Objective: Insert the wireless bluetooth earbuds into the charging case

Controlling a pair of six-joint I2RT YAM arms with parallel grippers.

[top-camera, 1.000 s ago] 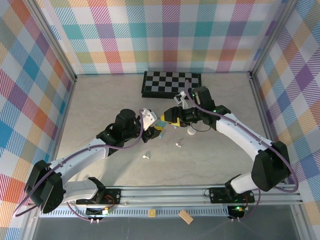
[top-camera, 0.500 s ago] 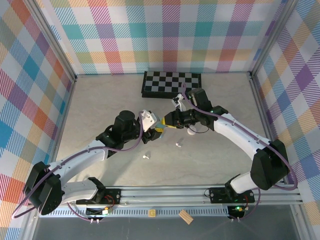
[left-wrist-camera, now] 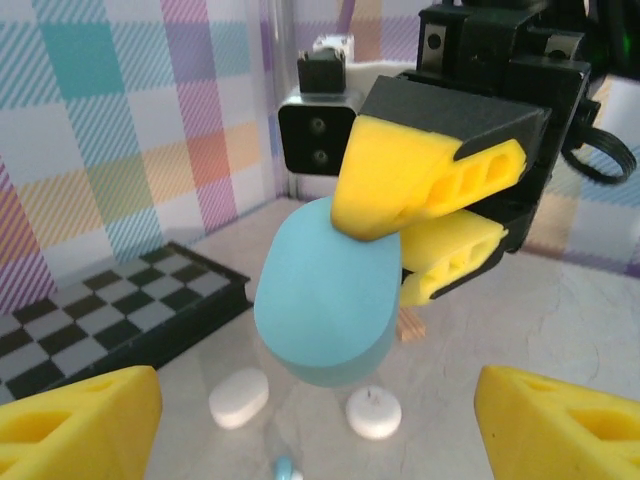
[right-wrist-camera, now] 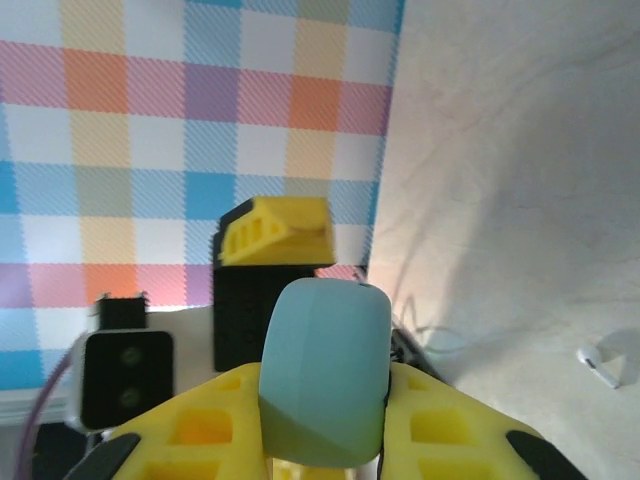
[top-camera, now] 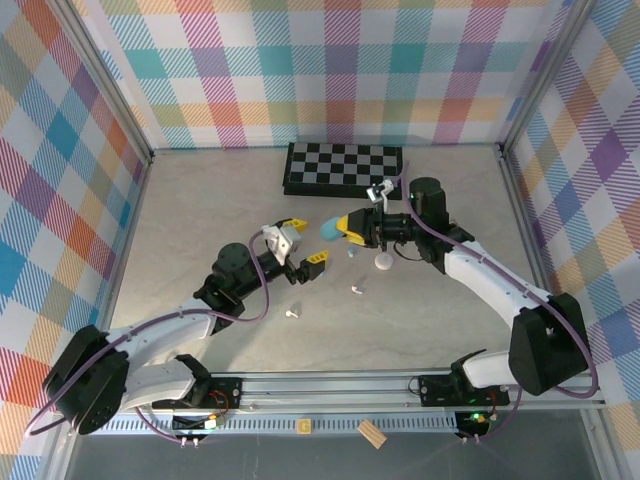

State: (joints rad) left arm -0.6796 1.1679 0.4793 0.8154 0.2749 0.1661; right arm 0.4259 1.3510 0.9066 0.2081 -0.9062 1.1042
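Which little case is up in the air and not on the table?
The light blue case, pinched in the jaws of the right gripper. The white cases lie on the table below it.

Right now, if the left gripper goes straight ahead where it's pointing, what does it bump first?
Most likely the light blue case, held by the right gripper, straight ahead of the open left gripper. Depth is unclear.

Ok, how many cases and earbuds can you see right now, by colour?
1 light blue case, held in the right gripper
2 white cases
2 white earbuds
1 light blue earbud
Total: 6
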